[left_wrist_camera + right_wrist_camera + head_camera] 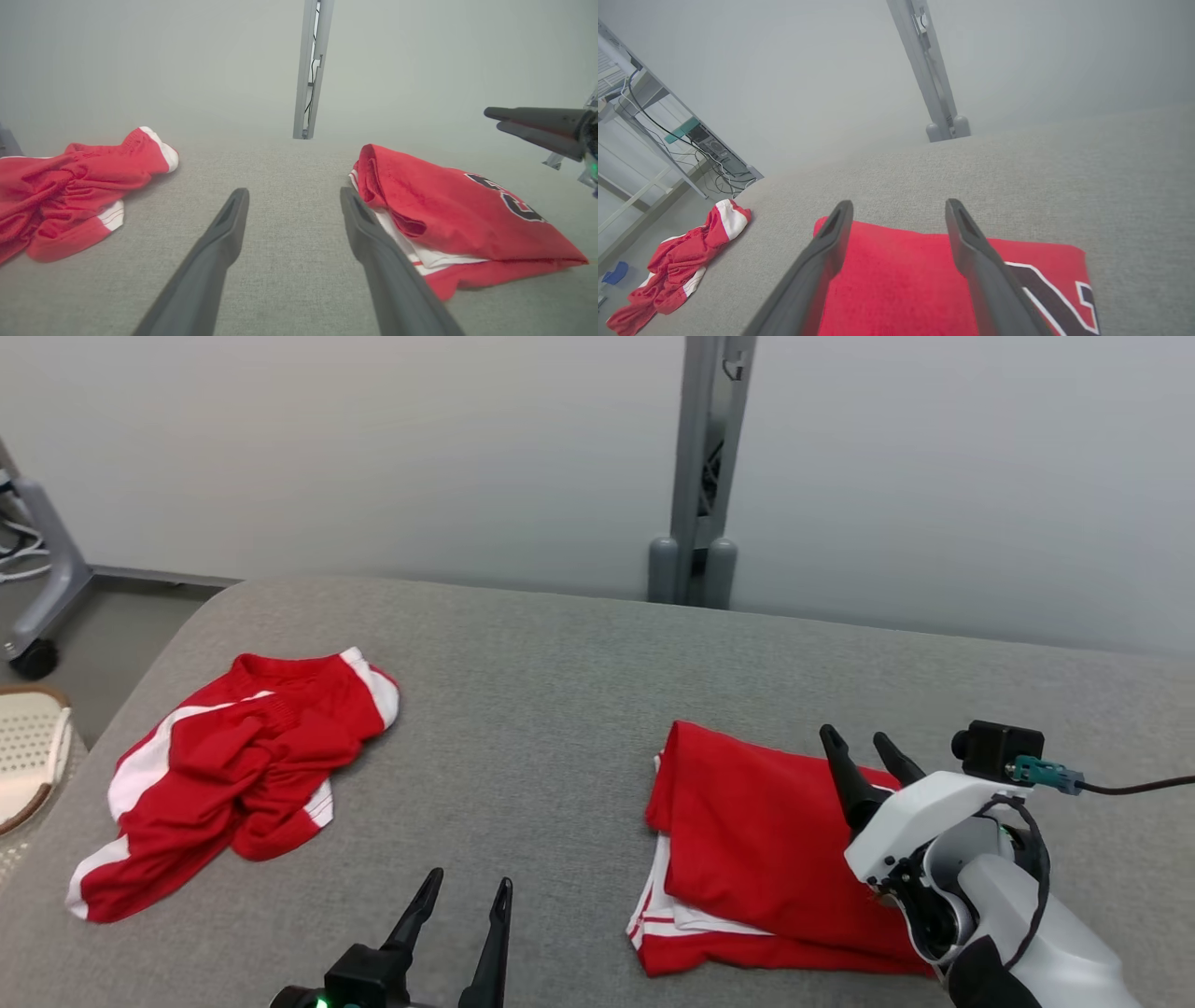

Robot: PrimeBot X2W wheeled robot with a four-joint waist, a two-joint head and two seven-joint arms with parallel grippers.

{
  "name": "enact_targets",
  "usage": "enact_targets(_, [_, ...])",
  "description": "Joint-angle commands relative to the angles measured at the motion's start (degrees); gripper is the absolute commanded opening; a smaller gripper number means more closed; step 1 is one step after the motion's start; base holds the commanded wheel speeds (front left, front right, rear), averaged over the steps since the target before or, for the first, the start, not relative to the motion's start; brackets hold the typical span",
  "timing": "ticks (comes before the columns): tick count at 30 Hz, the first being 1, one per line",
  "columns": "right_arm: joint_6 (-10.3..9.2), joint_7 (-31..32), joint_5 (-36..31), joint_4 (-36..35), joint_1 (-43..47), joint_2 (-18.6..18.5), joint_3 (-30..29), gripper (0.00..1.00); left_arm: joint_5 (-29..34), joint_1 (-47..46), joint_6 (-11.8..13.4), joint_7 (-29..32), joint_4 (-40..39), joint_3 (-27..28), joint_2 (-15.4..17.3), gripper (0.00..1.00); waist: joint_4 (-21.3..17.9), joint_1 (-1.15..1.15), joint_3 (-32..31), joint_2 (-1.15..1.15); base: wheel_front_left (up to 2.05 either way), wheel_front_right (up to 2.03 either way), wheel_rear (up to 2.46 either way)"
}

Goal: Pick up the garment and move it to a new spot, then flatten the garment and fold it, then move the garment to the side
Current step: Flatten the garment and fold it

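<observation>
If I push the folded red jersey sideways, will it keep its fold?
Probably not cleanly: the folded jersey is soft cloth with loose, uneven layers at its near edge, so a push likely bunches the top layer. It looks light, but the textured gray surface may drag on it.

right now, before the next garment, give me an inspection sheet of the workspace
surface: grey fabric tabletop, flat
job's things: folded red garment on the right; crumpled red-and-white garment on the left
clutter: nothing seen
grippers: left gripper open, near the front edge; right gripper open over the folded garment
cables: black cable off the right wrist camera; wiring on a rack
surroundings: grey post, pale wall, woven item at left
</observation>
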Motion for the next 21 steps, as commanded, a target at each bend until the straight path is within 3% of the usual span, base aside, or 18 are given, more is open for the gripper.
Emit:
enact_targets(1, [-0.02, -0.83, -0.79, 0.05, 0.66, -0.46, -0.47, 1.0, 0.01, 0.27, 0.21, -0.25, -0.26, 0.39, 0.21, 1.0, -3.48, 0.0, -0.63, 0.0, 0.0, 0.0, 0.0])
enact_targets(10, [-0.02, -3.96, -9.32, -4.44, 5.89, -4.74, -3.64, 1.0, -1.18, 0.51, 1.91, -0.18, -1.41, 2.36, -0.01, 1.0, -11.25, 0.0, -1.19, 0.0, 0.0, 0.0, 0.0])
enact_targets(16, [-0.02, -3.88, -19.26, -18.33, 14.2, -6.91, -10.44, 1.0, -2.42, 1.0, 3.11, -0.18, -1.62, 4.09, -0.11, 1.0, -14.07, 0.0, -1.75, 0.0, 0.0, 0.0, 0.0])
enact_targets(21, [-0.02, -3.89, -26.7, -29.89, 23.36, -6.46, -15.39, 1.0, -3.1, 1.58, 3.21, -0.18, -1.28, 4.46, -0.17, 1.0, -14.51, 0.0, -2.63, 0.0, 0.0, 0.0, 0.0])
